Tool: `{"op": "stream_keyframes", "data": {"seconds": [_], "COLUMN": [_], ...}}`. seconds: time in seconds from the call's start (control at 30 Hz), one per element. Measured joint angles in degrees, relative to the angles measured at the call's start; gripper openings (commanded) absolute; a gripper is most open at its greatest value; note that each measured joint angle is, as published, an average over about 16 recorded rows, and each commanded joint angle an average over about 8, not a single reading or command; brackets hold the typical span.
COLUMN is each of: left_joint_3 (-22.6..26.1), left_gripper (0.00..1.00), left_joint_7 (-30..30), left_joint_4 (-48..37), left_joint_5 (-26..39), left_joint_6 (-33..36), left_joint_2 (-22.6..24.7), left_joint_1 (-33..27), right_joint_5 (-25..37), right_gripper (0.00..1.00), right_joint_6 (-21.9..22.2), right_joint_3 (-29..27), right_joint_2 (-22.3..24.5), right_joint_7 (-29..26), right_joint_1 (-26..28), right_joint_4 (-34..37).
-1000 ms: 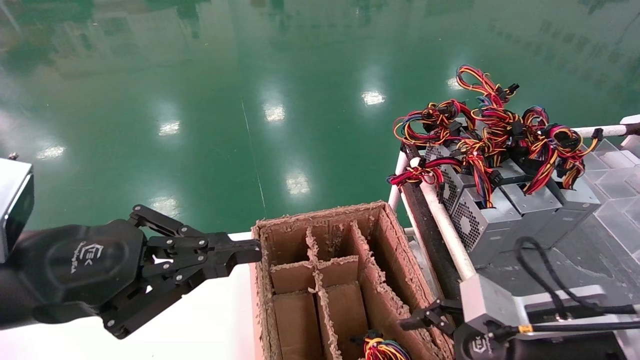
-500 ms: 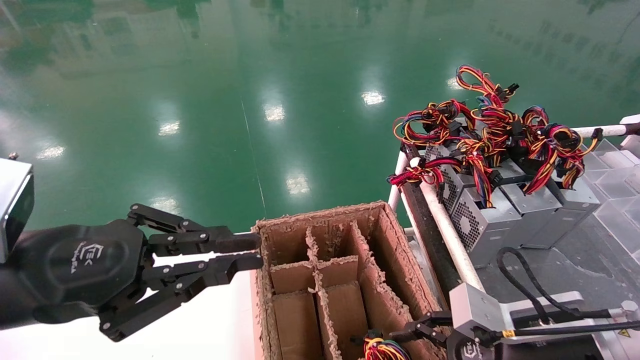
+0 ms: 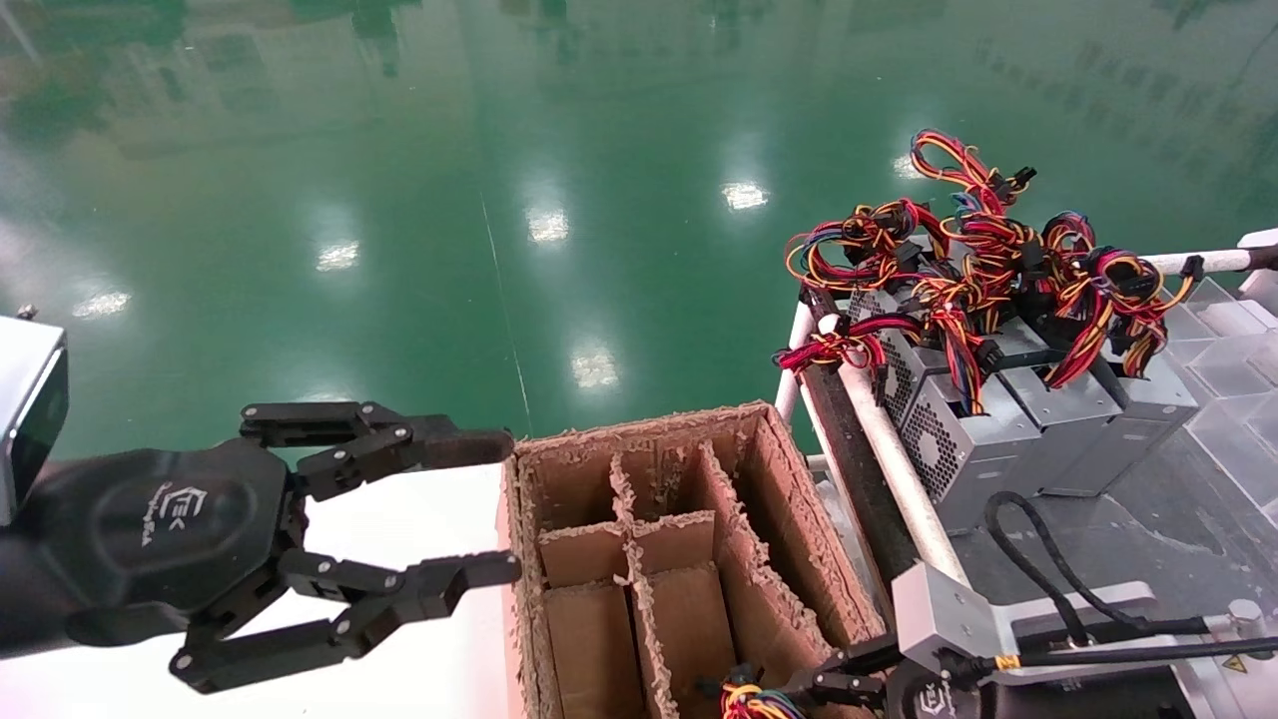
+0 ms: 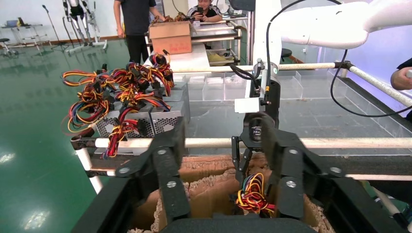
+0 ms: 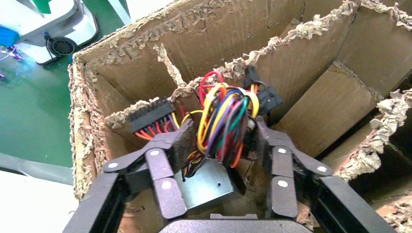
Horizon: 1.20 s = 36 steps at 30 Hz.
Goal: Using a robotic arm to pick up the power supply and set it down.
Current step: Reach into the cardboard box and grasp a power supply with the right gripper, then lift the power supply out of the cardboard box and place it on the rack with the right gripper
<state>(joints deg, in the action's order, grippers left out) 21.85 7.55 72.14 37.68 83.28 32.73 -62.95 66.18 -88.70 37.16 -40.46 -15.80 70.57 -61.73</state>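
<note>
The left gripper (image 3: pixel 499 509) is all black, with a six-sided palm that has a small white logo on it, and its thin fingers (image 3: pixel 454 447) are made of flat bars joined by shiny silver screws. Behind the palm sits a silver-white wrist block (image 3: pixel 30 399) with a dark face. The right gripper (image 3: pixel 799 684) has the same black bars and white logo, a silver-grey wrist block (image 3: pixel 934 609), and black cables (image 3: pixel 1038 569) that loop over it, one with a small gold and yellow end.

Power supply (image 5: pixel 209 182) upright inside carton (image 5: pixel 311 97)
</note>
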Motion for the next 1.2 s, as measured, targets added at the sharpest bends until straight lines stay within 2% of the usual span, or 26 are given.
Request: {"op": "stream_keyframes", "data": {"seconds": [0.7, 0.93, 1.2], "left_joint_3": [0.0, 0.0, 0.0], "left_gripper": [1.0, 1.0, 1.0], "left_joint_7": [0.0, 0.0, 0.0], "left_joint_4": [0.0, 0.0, 0.0], "left_joint_5": [0.0, 0.0, 0.0], "left_joint_6": [0.0, 0.0, 0.0], "left_joint_2": [0.0, 0.0, 0.0], "left_joint_1": [0.0, 0.0, 0.0], "right_joint_5": [-4.6, -10.0, -19.1], "right_gripper": [0.0, 0.0, 0.0], "right_joint_6": [-0.1, -0.8, -1.4], "right_joint_3": [-0.5, -2.1, -4.6], "right_joint_2": [1.8, 4.3, 8.9], "right_joint_7": [1.2, 1.4, -0.2], "right_joint_1": [-2.2, -2.6, -1.4], "right_joint_4": [-1.1, -2.9, -5.7]}}
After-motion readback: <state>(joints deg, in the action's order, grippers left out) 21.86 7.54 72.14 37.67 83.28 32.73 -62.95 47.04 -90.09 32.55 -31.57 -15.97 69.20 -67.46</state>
